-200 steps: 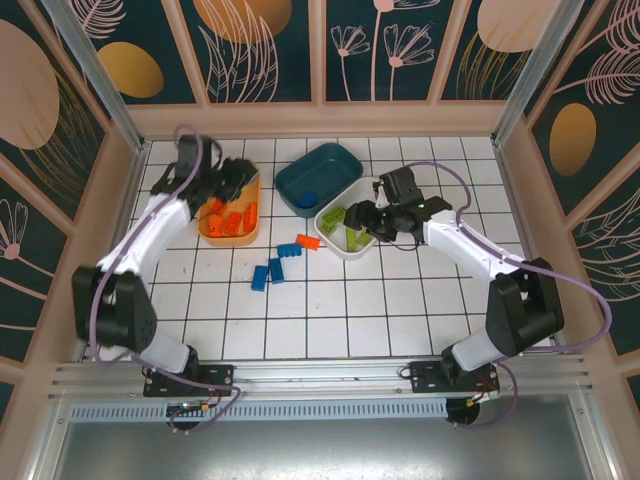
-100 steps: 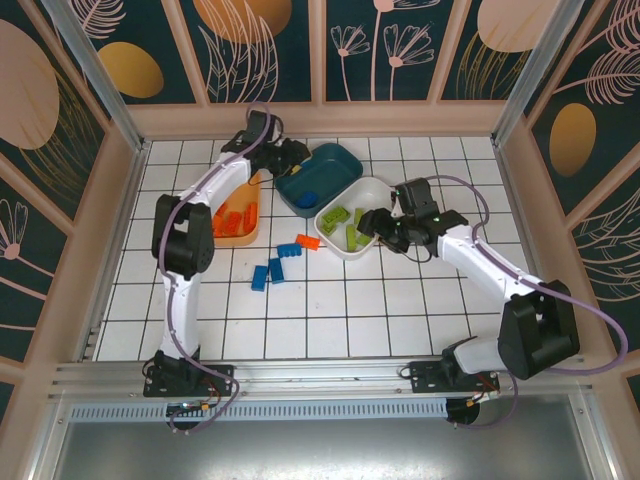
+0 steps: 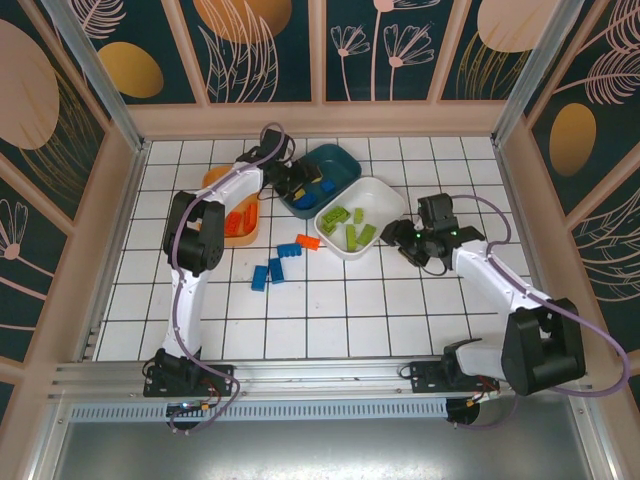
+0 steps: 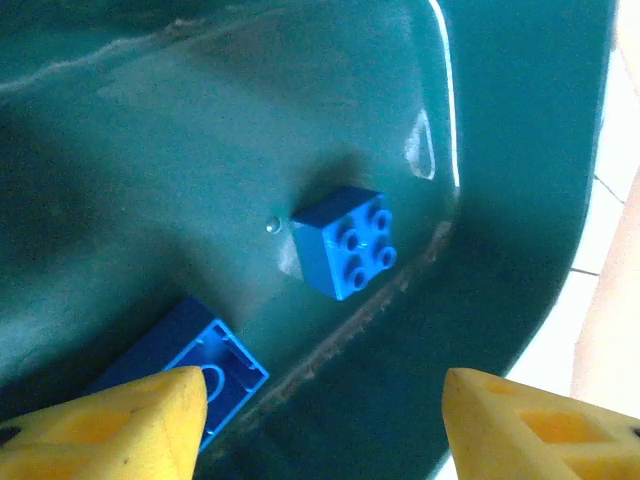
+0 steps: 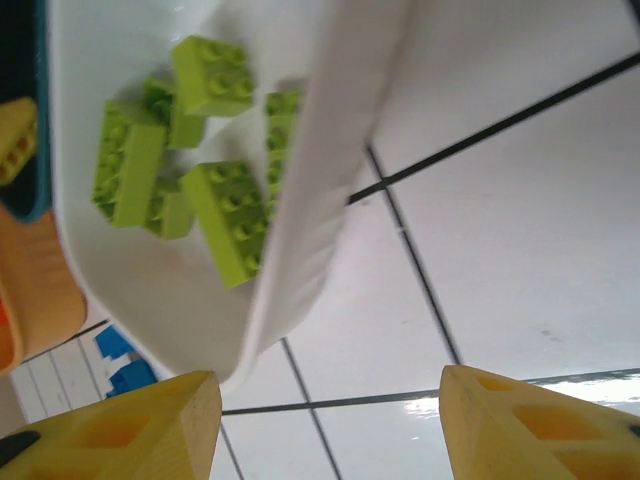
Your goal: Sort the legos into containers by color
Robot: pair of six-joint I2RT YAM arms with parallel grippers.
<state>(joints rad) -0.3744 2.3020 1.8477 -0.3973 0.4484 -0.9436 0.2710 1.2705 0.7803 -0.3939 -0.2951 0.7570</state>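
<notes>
My left gripper point(image 3: 304, 186) point(image 4: 320, 425) hangs open inside the dark teal tray point(image 3: 340, 162) point(image 4: 200, 140). Below it lie two blue legos: one studs-up point(image 4: 345, 242), and one upside down point(image 4: 190, 365) by the left finger. My right gripper point(image 3: 400, 237) point(image 5: 325, 425) is open and empty over bare tiles, just right of the white tray point(image 3: 378, 190) point(image 5: 330, 150), which holds several lime green legos point(image 3: 348, 225) point(image 5: 225, 215). The orange tray point(image 3: 215, 178) holds orange-red legos point(image 3: 236, 220). Three blue legos point(image 3: 276, 264) and one orange-red lego point(image 3: 308, 241) lie loose on the table.
The white tiled table is fenced by a raised beige rim point(image 3: 320, 120) on three sides. The three trays sit close together at the back centre. Open tiles stretch across the near half and the right side.
My left gripper swung right from above the orange tray into the teal tray. My right gripper pulled back to the right, from over the white tray to the tiles beside it.
</notes>
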